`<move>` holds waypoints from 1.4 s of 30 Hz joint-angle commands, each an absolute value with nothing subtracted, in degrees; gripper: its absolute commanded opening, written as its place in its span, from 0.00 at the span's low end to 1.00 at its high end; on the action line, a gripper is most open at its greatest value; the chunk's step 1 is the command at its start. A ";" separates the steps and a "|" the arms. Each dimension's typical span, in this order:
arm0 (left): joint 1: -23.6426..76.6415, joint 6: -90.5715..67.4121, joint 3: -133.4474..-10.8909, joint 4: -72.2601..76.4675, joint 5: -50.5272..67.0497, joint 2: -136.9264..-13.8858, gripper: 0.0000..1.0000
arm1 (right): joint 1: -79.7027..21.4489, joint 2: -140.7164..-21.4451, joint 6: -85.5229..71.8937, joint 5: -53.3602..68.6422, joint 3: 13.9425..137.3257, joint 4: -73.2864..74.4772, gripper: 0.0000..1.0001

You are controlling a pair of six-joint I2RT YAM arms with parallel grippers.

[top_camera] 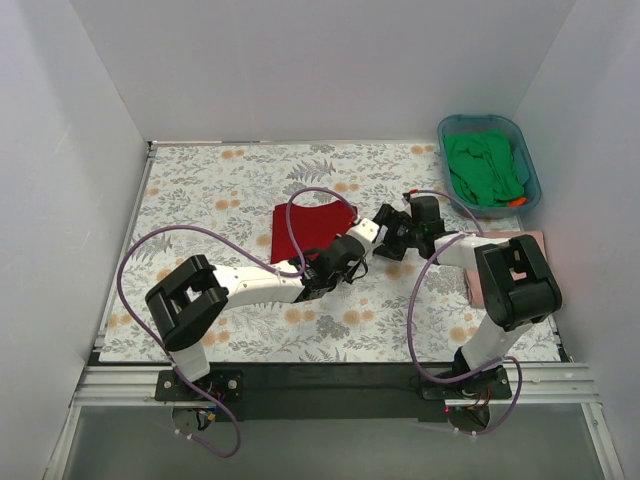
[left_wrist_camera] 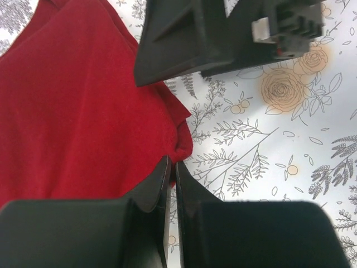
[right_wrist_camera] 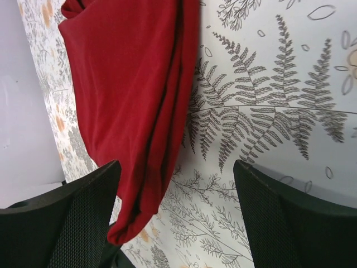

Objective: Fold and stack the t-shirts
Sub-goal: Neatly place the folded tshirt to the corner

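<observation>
A deep red t-shirt [top_camera: 308,230] lies partly folded in the middle of the table. My left gripper [top_camera: 338,262] is shut on its near right corner; in the left wrist view the jaws [left_wrist_camera: 173,163] pinch a small bunch of the red cloth [left_wrist_camera: 83,111]. My right gripper [top_camera: 386,234] stands open just right of the shirt, and in the right wrist view [right_wrist_camera: 177,165] the shirt's folded edge [right_wrist_camera: 139,111] lies between its fingers, close to the left one. A green t-shirt [top_camera: 485,166] sits in the tub. A pale pink t-shirt [top_camera: 534,240] lies folded under the right arm.
The teal plastic tub [top_camera: 528,165] stands at the back right corner. A floral cover [top_camera: 220,180] spans the table, with white walls on three sides. Purple cables loop over both arms. The right gripper's body [left_wrist_camera: 223,33] is close beside the left one.
</observation>
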State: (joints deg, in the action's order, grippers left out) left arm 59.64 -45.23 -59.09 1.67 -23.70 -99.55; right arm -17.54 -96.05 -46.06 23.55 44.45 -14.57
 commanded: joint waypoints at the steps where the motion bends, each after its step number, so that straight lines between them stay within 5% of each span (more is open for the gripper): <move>1: 59.59 -47.63 -58.62 2.72 -22.33 -98.00 0.00 | -18.81 -98.69 -48.43 25.57 46.93 -18.19 0.87; 10: 59.77 -48.95 -59.24 3.25 -20.31 -98.61 0.00 | -23.46 -104.06 -47.99 26.89 49.74 -18.63 0.70; 16: 60.73 -50.18 -59.76 3.16 -18.99 -99.23 0.00 | -24.70 -105.55 -46.15 26.89 51.42 -18.37 0.41; 20: 61.08 -52.73 -59.85 2.55 -17.93 -98.62 0.00 | -24.70 -105.21 -42.47 26.81 51.94 -15.49 0.01; 32: 58.28 -62.23 -62.05 -10.10 -20.39 -85.35 0.71 | -24.61 -91.77 -16.54 10.04 52.39 18.00 0.01; 42: 34.49 -61.52 -65.57 -21.71 -20.39 -78.40 0.80 | -24.43 -82.71 -4.57 -18.26 54.84 38.84 0.01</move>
